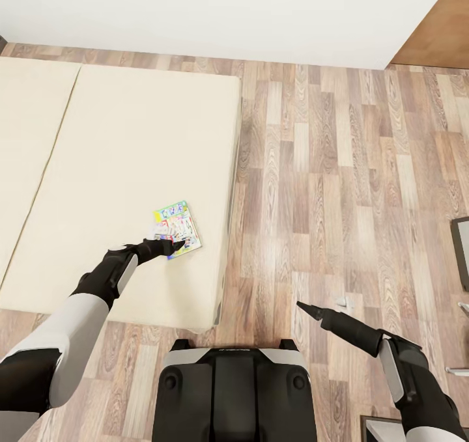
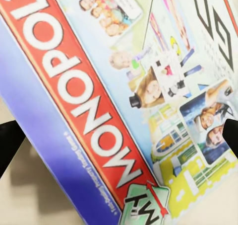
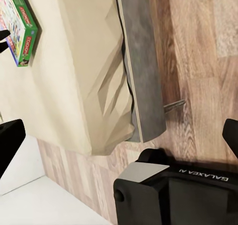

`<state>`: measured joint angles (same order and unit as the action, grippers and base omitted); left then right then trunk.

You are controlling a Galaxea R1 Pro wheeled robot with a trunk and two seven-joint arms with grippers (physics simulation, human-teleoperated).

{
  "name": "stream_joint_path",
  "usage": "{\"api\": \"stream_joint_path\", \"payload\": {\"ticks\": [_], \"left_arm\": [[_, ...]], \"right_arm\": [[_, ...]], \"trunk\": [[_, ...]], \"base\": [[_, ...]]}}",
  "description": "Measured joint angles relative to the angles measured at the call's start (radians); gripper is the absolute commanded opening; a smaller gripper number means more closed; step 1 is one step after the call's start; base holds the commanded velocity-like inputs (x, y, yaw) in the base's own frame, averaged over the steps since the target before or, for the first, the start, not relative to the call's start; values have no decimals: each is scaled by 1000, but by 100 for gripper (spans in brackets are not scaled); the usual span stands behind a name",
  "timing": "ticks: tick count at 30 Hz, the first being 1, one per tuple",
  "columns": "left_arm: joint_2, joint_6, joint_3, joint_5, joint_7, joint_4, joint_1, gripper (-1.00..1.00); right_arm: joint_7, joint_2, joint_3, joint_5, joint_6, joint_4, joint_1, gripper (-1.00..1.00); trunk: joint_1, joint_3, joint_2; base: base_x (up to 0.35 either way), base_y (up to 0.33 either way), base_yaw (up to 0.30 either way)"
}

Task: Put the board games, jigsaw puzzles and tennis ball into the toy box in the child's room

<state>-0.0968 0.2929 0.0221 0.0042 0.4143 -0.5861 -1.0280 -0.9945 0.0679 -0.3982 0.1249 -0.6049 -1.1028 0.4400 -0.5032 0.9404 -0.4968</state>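
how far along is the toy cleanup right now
Early. Nothing visible looks put away. In hand: the left gripper is at a board game lying on the bed, jaws spread either side, not yet gripping. Right gripper is idle over the floor.

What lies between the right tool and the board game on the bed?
In the head view, bare wooden floor and the cream bed's edge separate the right tool from the board game.

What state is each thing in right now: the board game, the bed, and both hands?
Board game: lying flat on the bed, printed lid up, box closed.
Bed: bare cream mattress, carrying the game near its floor-side edge.
Left hand: open, fingers either side of the game, not closed on it.
Right hand: open, holding nothing, over the wood floor.
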Motion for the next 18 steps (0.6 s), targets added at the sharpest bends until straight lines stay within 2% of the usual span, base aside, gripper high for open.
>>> {"api": "stream_joint_path", "payload": {"ticks": [18], "left_arm": [[0,0,0,1,1,0,0,100]], "right_arm": [[-6,1,-4,4,0,-3,0,100]], "trunk": [[0,0,0]], "base": [[0,0,0]]}}
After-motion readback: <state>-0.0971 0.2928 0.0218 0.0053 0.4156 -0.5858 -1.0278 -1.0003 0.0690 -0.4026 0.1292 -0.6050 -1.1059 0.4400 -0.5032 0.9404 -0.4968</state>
